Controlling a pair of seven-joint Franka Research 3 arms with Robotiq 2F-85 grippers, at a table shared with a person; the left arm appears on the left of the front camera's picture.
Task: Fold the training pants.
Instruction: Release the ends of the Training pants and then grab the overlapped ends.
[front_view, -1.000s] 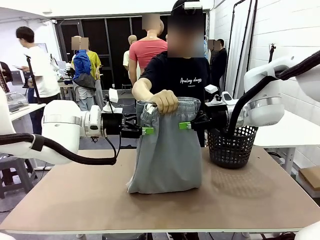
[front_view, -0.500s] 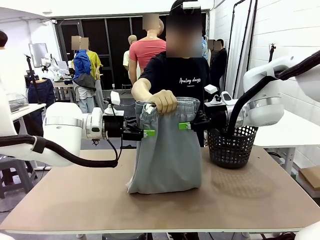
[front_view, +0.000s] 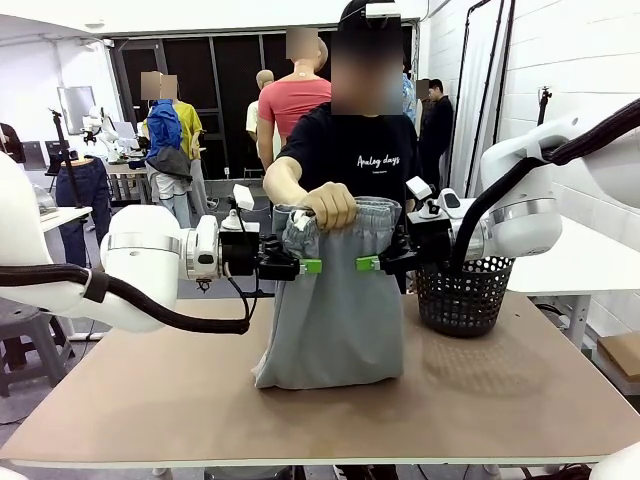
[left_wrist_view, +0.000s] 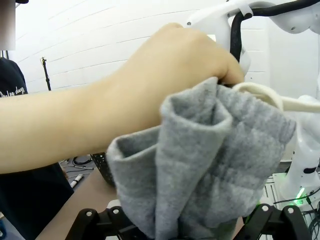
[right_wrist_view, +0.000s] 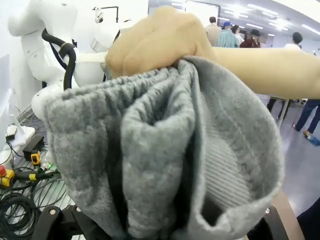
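Flanking the upper part of the training pants (front_view: 335, 320), the left claw (front_view: 311, 266) and the right claw (front_view: 368, 264) are both standing wide open, with gathered grey cloth lying between their fingers but nothing clamped. A person's hand (front_view: 330, 204) is holding the waistband up while the lower end is resting on the tabletop (front_view: 150, 400), near a black mesh basket (front_view: 465, 295). The step in hand appears to be the handover; next, each claw should be closing on its waistband side. White script on the person's black shirt (front_view: 345, 135) seems to read "Analog days".
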